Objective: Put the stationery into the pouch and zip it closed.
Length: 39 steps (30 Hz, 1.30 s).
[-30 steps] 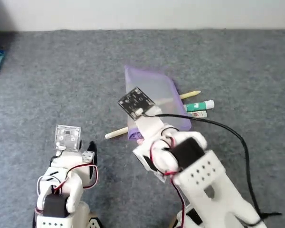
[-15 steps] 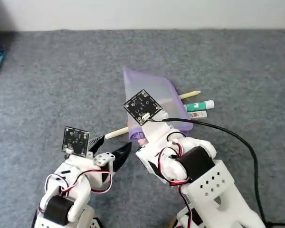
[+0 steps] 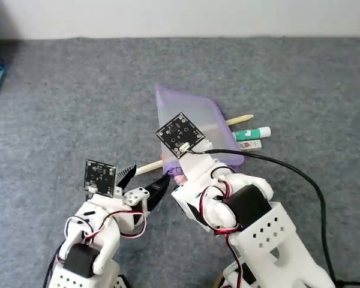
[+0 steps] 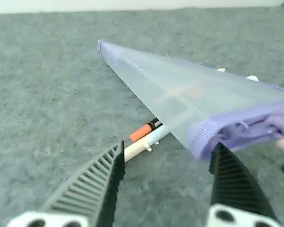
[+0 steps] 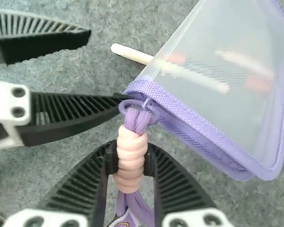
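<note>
Grips pink zip pull (image 5: 131, 146) in shut right jaws, tipping the purple pouch (image 3: 192, 123) off the bench (image 3: 78, 90). Holds left jaws wide open astride its near corner, likely to brace it. With pen (image 4: 144, 142) underneath, glue stick (image 3: 252, 133) beside.

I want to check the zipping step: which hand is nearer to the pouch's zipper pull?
Right. The right hand is shut on the zipper pull; the left hand is open close beside it, at the corner of the pouch.
</note>
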Available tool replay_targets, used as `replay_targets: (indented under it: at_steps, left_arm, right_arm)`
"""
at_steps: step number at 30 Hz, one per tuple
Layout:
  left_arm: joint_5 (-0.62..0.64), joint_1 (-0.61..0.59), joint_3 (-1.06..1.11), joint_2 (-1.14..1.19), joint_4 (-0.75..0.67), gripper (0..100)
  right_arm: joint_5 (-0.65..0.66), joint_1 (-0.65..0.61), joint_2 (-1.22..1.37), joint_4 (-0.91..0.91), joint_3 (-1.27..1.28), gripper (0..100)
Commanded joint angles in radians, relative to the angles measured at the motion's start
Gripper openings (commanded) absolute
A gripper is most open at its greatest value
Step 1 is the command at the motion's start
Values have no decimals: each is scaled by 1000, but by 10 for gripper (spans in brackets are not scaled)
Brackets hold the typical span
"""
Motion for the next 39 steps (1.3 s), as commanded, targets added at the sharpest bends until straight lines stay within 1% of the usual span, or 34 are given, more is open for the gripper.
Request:
replay_targets:
  at_steps: [1, 4, 7, 9, 11, 15, 18, 21, 23, 24, 25, 28, 30, 32, 35, 39]
  left_arm:
    - [9, 31, 13, -5, -43, 282]
    - [9, 54, 24, -5, -81, 276]
    - [5, 49, 25, -5, -123, 209]
    - [3, 51, 25, -5, -132, 160]
    - [3, 55, 33, -5, -132, 130]
    - [0, 55, 59, -6, -132, 122]
    - [-26, 57, 59, -8, -132, 119]
    - [-57, 57, 59, -6, -132, 115]
    - [-83, 57, 59, -6, -132, 73]
    - [-95, 57, 59, -6, -132, 32]
    - [-101, 57, 59, -9, -132, 5]
    - [-110, 57, 56, -9, -130, 11]
    - [-110, 57, 56, -8, -126, 11]
    - [-110, 54, 56, -6, -123, 11]
    - [-110, 52, 42, -8, -78, 11]
    - [-110, 55, -21, -6, 18, 11]
  right_arm:
    - [-3, 2, -25, -12, -9, 8]
    - [-3, 1, -25, -12, -9, 8]
    - [-3, 1, -25, -4, -11, 8]
    - [-3, -2, -25, 24, -14, 8]
    - [-3, -22, -27, 44, -14, 8]
    - [-5, -58, -51, 44, -15, 8]
    - [-5, -77, -76, 56, -12, 8]
    - [-3, -77, -101, 111, -15, 8]
    - [-3, -73, -131, 150, -15, 8]
    - [-3, -67, -150, 166, -15, 8]
    - [-3, -56, -168, 185, -15, 8]
    - [-3, 7, -231, 237, -14, 8]
    - [3, 71, -268, 269, -14, 8]
    - [38, 145, -306, 292, -14, 8]
    - [106, 260, -374, 317, -11, 8]
    - [175, 369, -443, 367, -9, 8]
